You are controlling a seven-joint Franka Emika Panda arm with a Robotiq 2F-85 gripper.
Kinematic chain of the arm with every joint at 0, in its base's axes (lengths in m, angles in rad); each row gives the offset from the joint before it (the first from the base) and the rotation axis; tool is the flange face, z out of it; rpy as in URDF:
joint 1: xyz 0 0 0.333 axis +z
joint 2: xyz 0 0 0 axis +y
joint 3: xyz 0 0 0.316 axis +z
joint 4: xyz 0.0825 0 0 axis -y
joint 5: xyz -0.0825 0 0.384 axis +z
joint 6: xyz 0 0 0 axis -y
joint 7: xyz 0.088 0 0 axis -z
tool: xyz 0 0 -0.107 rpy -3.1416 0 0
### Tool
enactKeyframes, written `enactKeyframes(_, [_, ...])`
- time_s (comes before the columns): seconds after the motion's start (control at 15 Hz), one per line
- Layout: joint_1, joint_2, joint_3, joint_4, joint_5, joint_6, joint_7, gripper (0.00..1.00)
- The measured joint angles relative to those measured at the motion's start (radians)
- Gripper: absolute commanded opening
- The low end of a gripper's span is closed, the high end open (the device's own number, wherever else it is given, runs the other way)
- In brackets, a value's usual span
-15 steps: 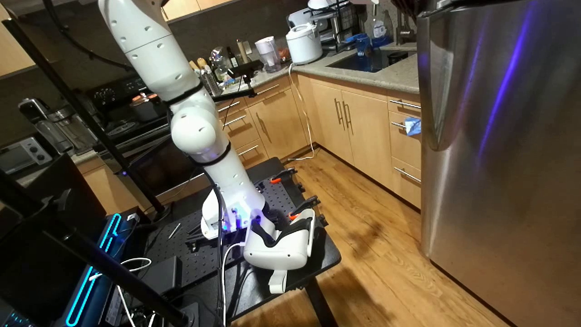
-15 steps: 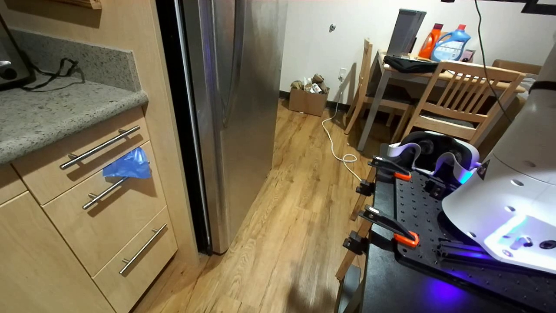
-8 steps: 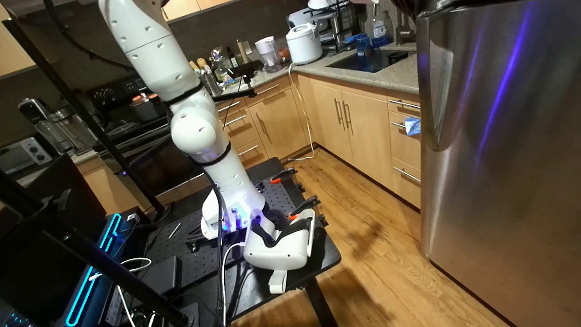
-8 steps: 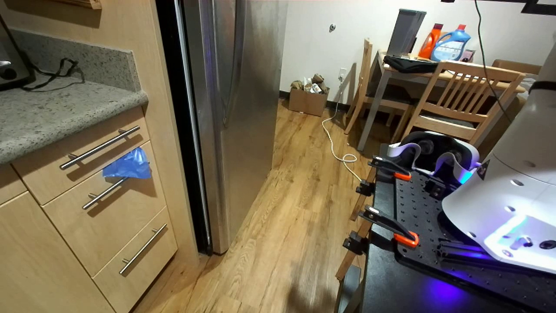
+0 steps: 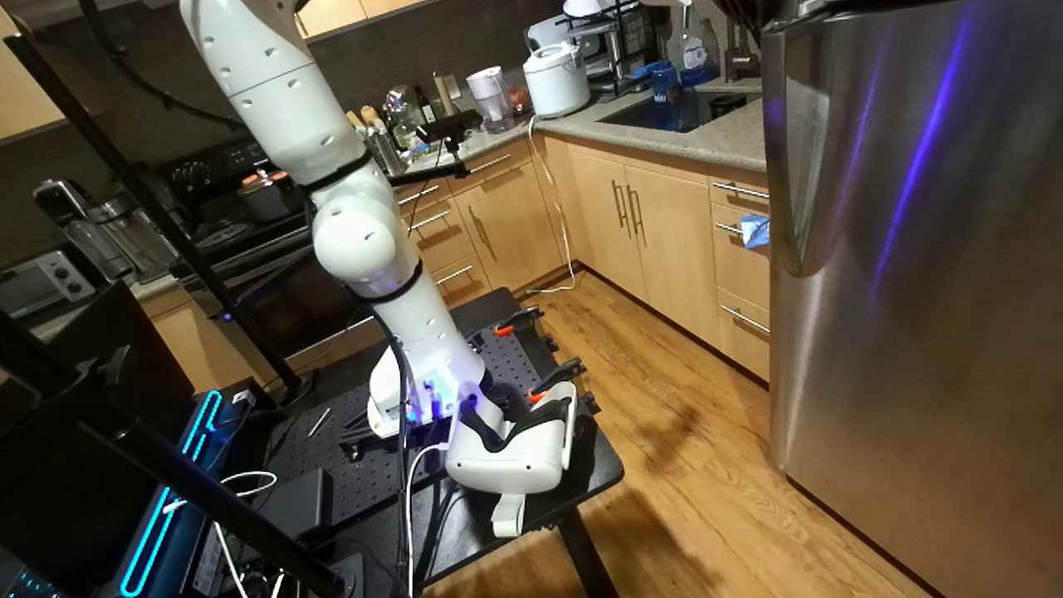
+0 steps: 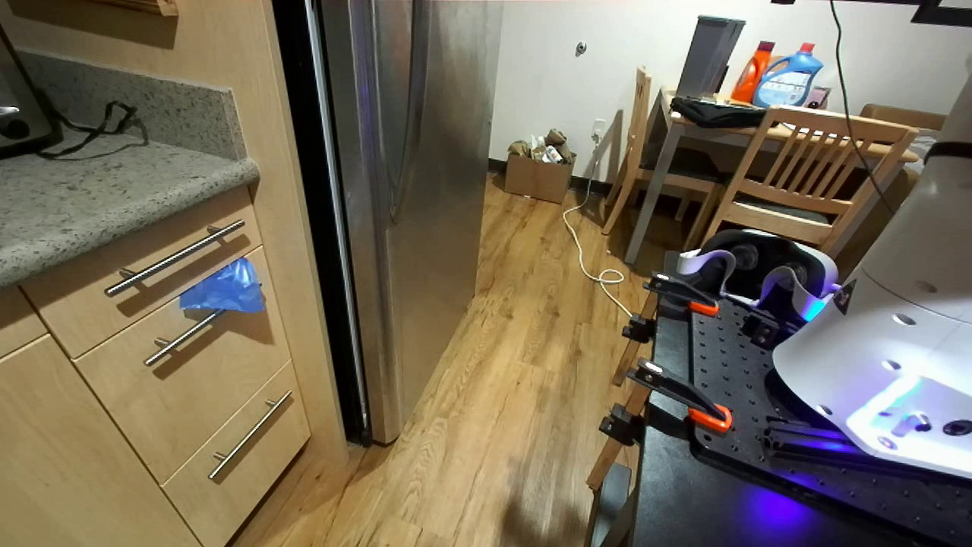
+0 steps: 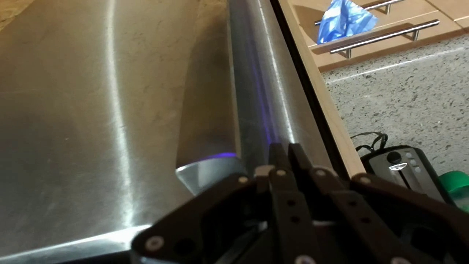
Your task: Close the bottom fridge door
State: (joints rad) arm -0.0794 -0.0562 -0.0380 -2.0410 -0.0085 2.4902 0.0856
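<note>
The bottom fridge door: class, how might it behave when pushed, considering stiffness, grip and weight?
The bottom fridge door should probably act stiff: it looks like one broad metal panel. Its shiny, smooth face may let a push slide. It dwarfs the nearby drawer fronts, so it is likely heavy to swing.

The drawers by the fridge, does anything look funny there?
Yes, a crumpled blue plastic piece covers one end of the middle handle. It looks odd because the top handle and bottom handle are bare.

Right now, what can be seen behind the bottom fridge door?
Along the edge of the door, an exterior view shows a dark gap beside the wood panel; anything inside is covered by the door.
</note>
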Motion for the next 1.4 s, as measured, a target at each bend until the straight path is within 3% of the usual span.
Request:
enactKeyframes(0.47, [0.009,-0.054,0.000,-0.034,-0.020,-0.012,0.000,0.00])
enactKeyframes(1.0, [-0.006,-0.160,-0.012,-0.136,-0.068,-0.140,0.000,0.00])
enactKeyframes(1.4, [-0.020,-0.216,-0.041,-0.183,-0.077,-0.102,-0.004,0.00])
